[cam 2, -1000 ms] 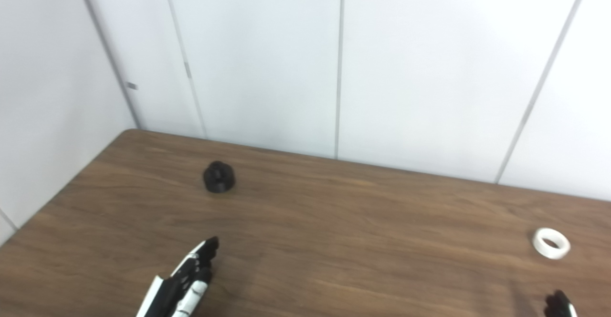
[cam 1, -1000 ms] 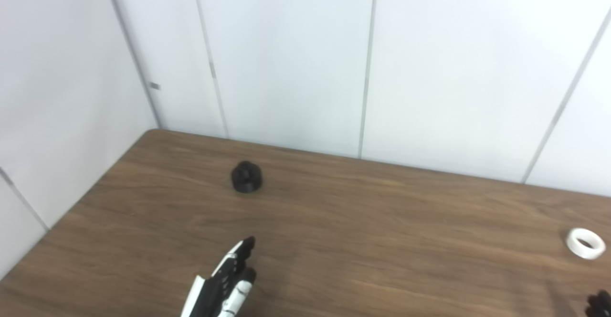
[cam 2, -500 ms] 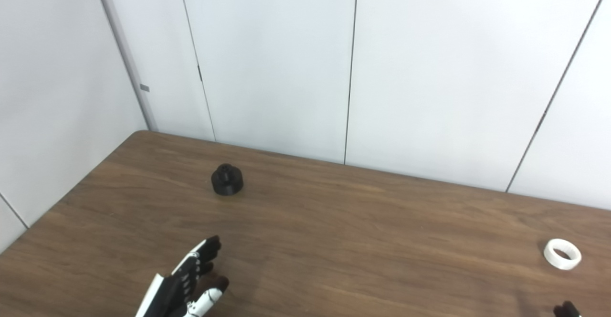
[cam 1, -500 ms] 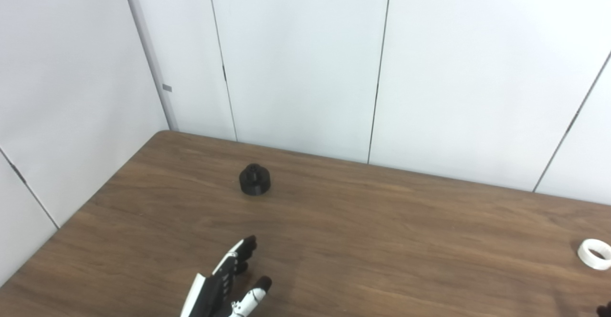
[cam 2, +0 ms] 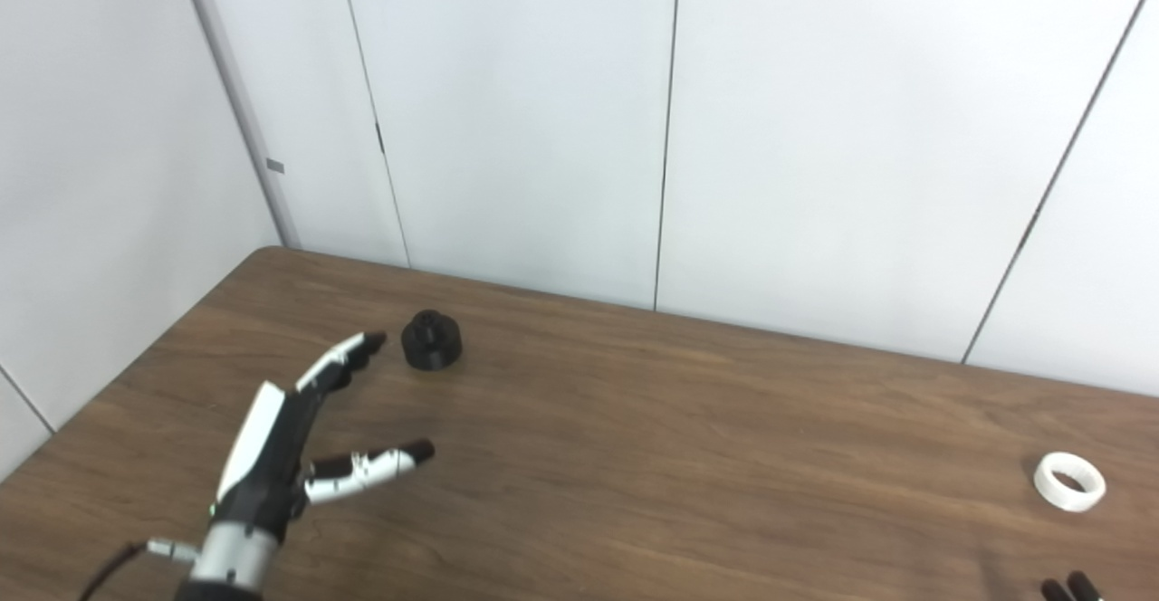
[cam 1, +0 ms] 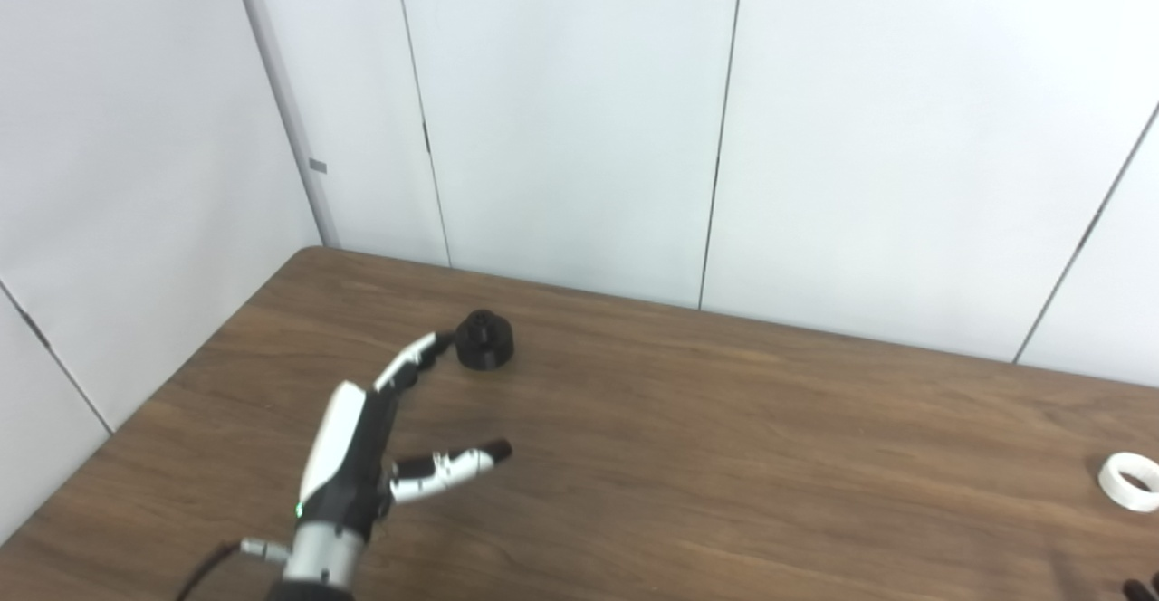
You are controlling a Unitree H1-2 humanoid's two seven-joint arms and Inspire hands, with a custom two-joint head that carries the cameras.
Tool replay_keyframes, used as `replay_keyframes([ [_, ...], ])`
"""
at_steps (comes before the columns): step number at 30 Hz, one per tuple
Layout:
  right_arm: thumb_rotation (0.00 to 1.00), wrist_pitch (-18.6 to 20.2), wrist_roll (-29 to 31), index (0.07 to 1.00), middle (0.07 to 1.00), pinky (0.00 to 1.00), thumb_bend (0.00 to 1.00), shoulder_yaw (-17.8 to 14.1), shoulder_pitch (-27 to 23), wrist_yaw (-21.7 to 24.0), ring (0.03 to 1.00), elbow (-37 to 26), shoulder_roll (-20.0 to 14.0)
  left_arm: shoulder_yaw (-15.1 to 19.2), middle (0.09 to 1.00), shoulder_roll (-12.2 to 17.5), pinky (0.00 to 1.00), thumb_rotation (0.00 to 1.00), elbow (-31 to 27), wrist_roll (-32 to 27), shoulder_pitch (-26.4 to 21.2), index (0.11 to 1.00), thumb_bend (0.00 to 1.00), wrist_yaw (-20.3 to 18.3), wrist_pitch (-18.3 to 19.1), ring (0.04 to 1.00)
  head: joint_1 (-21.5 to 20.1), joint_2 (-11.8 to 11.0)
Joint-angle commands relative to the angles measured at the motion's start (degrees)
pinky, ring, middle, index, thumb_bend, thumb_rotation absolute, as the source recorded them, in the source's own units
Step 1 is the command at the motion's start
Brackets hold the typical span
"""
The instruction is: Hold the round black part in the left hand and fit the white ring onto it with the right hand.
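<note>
Left eye view: black part point(cam 1: 484, 339) is seen upright on the table point(cam 1: 724, 456), at about 8 o'clock from picture centre, near the back-left corner. Left hand point(cam 1: 362, 443) is held out open over the table, nothing gripped, fingers point(cam 1: 412, 367) stretched toward 1 o'clock, thumb point(cam 1: 453, 463) splayed out toward 3 o'clock. The part lies just beyond the fingertips, at 2 o'clock from them; in the right eye view a thin strip of table is seen between tip and part, so they are taken as just beside each other, not touching. The part is outside the span between fingers and thumb, with the thumb well short of it, at 6 o'clock from it.

White ring point(cam 2: 1069, 481) is lying flat on the table at 4 o'clock, near the right edge, well apart from the part. Only dark fingertips of the right hand point(cam 2: 1068, 588) are seen at the bottom right corner, at 6 o'clock from the ring and clear of it; whether that hand is spread or closed cannot be told. Wall panels point(cam 1: 579, 112) are seen behind the table.
</note>
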Motion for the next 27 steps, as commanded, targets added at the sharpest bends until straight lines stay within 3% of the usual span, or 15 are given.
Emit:
replay_keyframes([
  [1,1.0,-1.1,0.0,1.0,0.964,0.98,0.45,-0.1,0.3,-0.4,0.986,-0.6,0.4,0.7,0.901,2.5,0.91,0.24,-1.3,1.9,-2.9,0.878,0.87,-0.8,1.5,0.913,0.0,0.2],
  [14,1.0,-0.3,0.2,1.0,0.96,0.97,0.45,0.1,0.9,-0.3,0.973,-1.5,0.4,-0.1,0.925,6.5,0.92,0.33,9.1,5.0,-13.3,0.862,0.9,-1.9,6.5,0.945,0.1,0.6],
  [20,1.0,-0.4,-0.2,0.999,0.954,0.95,0.44,0.2,1.0,-0.4,0.965,-1.4,0.5,-1.4,0.93,8.5,0.91,0.35,15.6,7.4,-17.1,0.856,0.93,-1.3,7.3,0.965,-0.3,0.7],
  [23,1.0,0.1,0.0,0.997,0.949,0.95,0.43,0.3,1.1,-0.4,0.961,-2.0,0.7,-2.3,0.931,9.6,0.98,0.34,19.9,8.2,-19.1,0.846,0.91,-0.7,6.3,0.96,-0.5,0.9],
  [27,1.0,-0.2,0.4,1.0,0.963,0.96,0.42,0.4,1.3,-0.3,0.949,-2.3,0.8,-4.3,0.926,11.1,1.0,0.33,25.4,10.4,-21.7,0.831,0.92,0.3,5.5,0.952,-0.7,1.0],
])
